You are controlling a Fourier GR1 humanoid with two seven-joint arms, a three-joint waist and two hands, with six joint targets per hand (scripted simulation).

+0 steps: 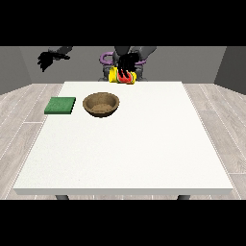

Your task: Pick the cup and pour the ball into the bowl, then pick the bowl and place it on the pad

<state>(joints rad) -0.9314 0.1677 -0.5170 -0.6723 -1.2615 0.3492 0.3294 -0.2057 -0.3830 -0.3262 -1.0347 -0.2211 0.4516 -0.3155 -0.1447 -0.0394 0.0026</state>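
A yellow cup with red marks hangs over the table's far edge, tipped towards its side. The hand at the view's right comes down on it from above, with its fingers curled round it. No ball shows. A brown wooden bowl stands upright on the table, in front of the cup and a little to the left. It looks empty. A flat green pad lies to the left of the bowl. The hand at the view's left is raised beyond the table's far left corner, its fingers relaxed and holding nothing.
The white table stretches wide towards the camera in front of the bowl and the pad. The robot's body stands behind the far edge. Grey wood floor surrounds the table.
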